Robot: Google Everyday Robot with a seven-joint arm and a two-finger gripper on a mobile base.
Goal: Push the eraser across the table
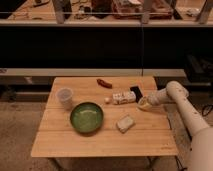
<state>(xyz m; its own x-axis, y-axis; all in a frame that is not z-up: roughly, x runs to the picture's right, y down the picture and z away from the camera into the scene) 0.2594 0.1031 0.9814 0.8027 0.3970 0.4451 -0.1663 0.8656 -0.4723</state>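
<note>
The eraser [136,92] is a small flat black block lying on the right side of the light wooden table [100,137], just right of the long white printed box [124,97]. My gripper [144,103] comes in from the right on a white arm and sits low over the tabletop, just in front of and slightly right of the eraser. I cannot tell whether it touches the eraser.
A green bowl [86,117] sits at the centre front, a clear plastic cup [65,97] to its left, a pale beige sponge block [125,123] at the front right, a red sausage-like item [104,83] at the back. A small white ball [107,100] lies beside the box.
</note>
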